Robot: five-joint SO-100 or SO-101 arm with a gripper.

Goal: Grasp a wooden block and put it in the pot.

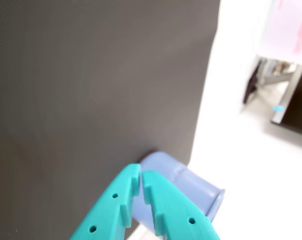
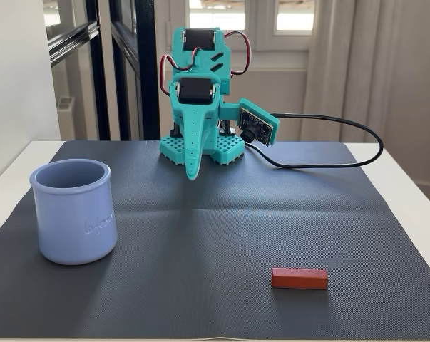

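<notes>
Faint embossed lettering on the pot [image 2: 73,211], too small to read.

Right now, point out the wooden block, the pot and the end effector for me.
wooden block [image 2: 299,278], fixed view, on its front face.
pot [image 2: 75,228], fixed view, on its outer wall below the rim.
end effector [image 1: 141,172], wrist view, midway between its nearly touching fingertips.

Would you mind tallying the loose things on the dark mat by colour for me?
Reddish-brown: 1, the wooden block, lying flat.
Periwinkle blue: 1, the pot, standing upright and apart from the block.
Total: 2.
The teal claw holds neither of them.
</notes>
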